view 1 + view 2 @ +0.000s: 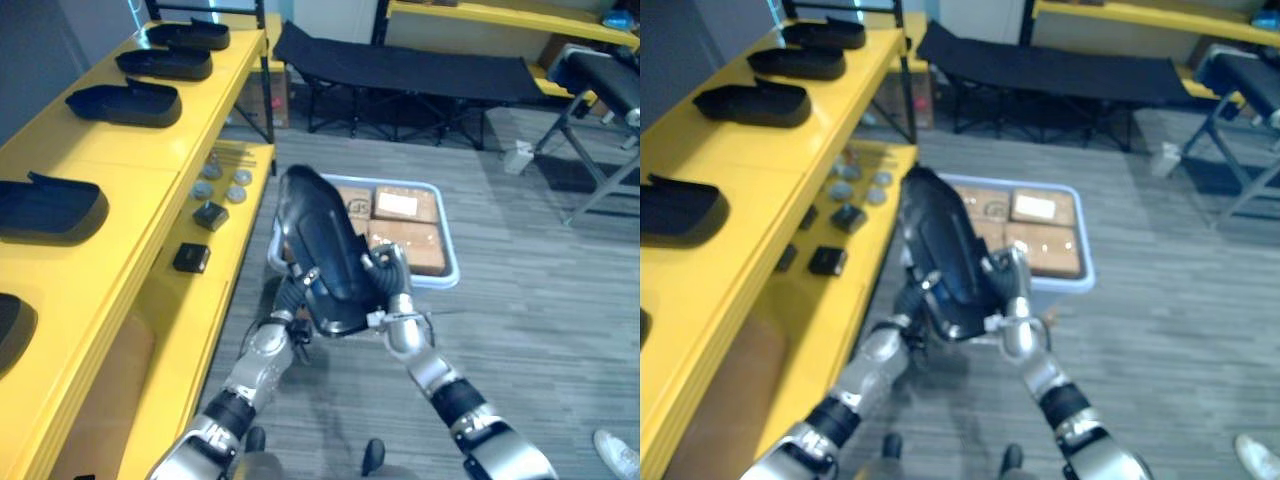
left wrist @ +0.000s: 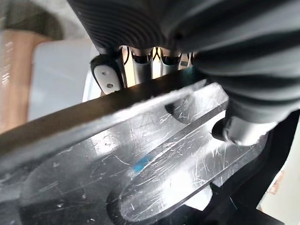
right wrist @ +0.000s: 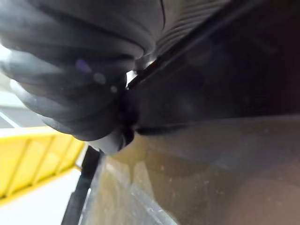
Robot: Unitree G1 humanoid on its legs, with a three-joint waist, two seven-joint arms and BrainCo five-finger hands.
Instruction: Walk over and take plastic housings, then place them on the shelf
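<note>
I hold a black plastic housing point(image 1: 325, 240) upright between both hands, above the floor in front of me. My left hand point(image 1: 297, 290) grips its lower left edge; in the left wrist view the thumb point(image 2: 236, 131) presses the scratched inner face point(image 2: 140, 159) and the fingers point(image 2: 108, 77) wrap behind the rim. My right hand point(image 1: 392, 285) is curled over the right edge. Several more black housings point(image 1: 125, 103) lie in a row on the yellow shelf top point(image 1: 120, 175) to my left.
A grey tote point(image 1: 450, 262) with cardboard boxes point(image 1: 405, 205) stands on the floor behind the held housing. The lower yellow shelf carries small black parts point(image 1: 192, 257) and silver discs point(image 1: 222, 182). A black cot point(image 1: 400, 70) stands at the back. A person's shoe point(image 1: 618, 452) shows lower right.
</note>
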